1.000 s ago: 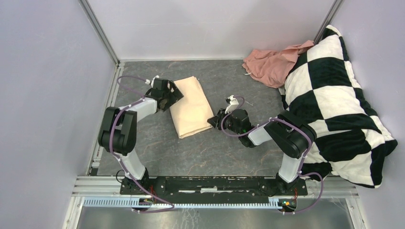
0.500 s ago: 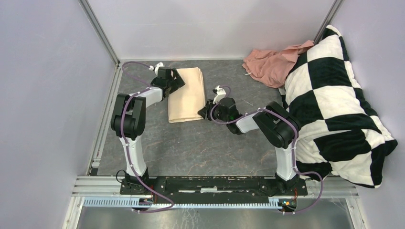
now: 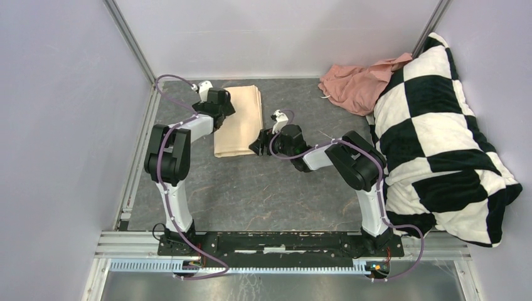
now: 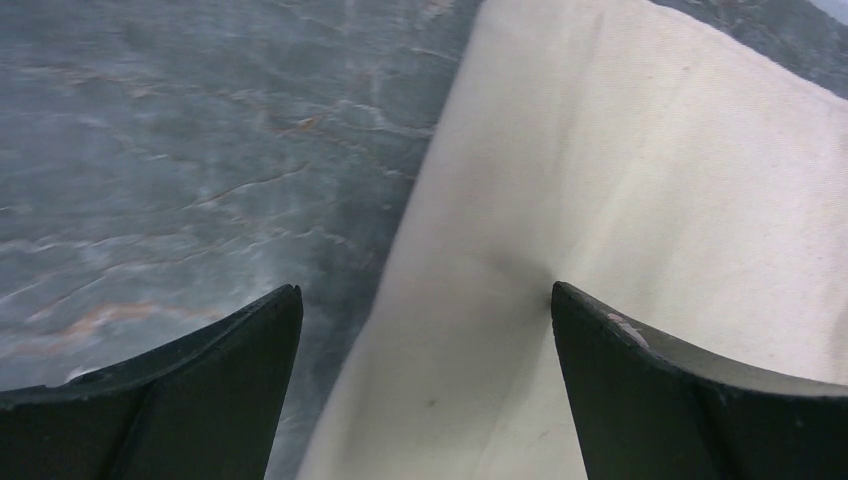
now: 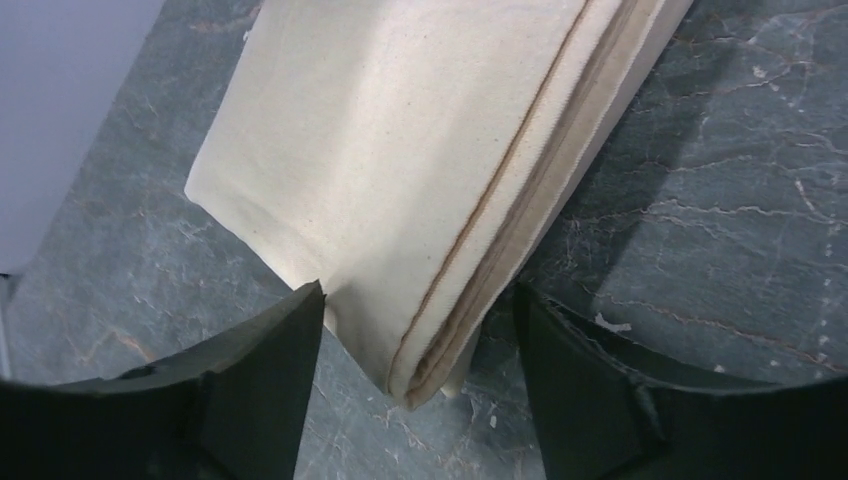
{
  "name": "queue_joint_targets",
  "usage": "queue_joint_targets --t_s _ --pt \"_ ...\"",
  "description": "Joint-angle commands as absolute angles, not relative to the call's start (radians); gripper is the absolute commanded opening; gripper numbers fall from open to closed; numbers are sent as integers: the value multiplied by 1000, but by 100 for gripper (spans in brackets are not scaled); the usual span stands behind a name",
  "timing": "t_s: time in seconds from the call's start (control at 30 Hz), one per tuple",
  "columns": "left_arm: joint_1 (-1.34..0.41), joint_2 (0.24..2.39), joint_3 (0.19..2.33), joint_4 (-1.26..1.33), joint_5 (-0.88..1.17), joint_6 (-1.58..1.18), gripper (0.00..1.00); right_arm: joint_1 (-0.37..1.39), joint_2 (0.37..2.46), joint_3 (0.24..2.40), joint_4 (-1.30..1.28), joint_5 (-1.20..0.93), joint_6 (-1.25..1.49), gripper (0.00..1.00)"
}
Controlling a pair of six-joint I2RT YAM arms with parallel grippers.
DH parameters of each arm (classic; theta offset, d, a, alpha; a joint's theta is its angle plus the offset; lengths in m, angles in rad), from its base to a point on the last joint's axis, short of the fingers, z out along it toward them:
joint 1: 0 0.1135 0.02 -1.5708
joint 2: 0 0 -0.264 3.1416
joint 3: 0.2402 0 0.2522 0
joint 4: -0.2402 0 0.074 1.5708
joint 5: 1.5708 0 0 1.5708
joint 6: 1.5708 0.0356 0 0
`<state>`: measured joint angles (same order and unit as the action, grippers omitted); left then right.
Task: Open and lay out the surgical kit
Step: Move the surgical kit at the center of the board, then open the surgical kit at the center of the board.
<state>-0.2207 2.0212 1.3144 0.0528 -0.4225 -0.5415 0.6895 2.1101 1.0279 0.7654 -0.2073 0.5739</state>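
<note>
The surgical kit lies as a folded beige cloth bundle at the back left of the table; no tray or instruments show. My left gripper is open over its far left edge. In the left wrist view the left gripper straddles the cloth edge, and the right fingertip presses a dimple into it. My right gripper is open at the near right corner. In the right wrist view the right gripper has the layered corner of the cloth between its jaws, ungripped.
A crumpled pink cloth lies at the back right. A large black-and-white checkered pillow fills the right side. Grey walls close in the left and back, and a metal rail runs along the left edge.
The bundle has slid and turned toward the back left, and both arms went with it. The right gripper's jaws have spread wide around the corner.
</note>
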Motion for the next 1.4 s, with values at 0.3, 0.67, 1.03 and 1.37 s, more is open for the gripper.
queue_joint_targets --t_s 0.3,0.67,1.03,1.37 --pt "-238 1491 1023 -216 -338 -634 100 649 1760 758 782 -50 326 79" --pt "-685 1554 1123 -430 -532 -568 100 428 1517 498 775 -39 331 78" --pt "-896 2120 1717 -865 -1034 -543 96 314 1513 439 853 -116 409 77" --pt "-894 2158 1671 -800 -1013 -510 74 264 1554 431 903 -191 473 76"
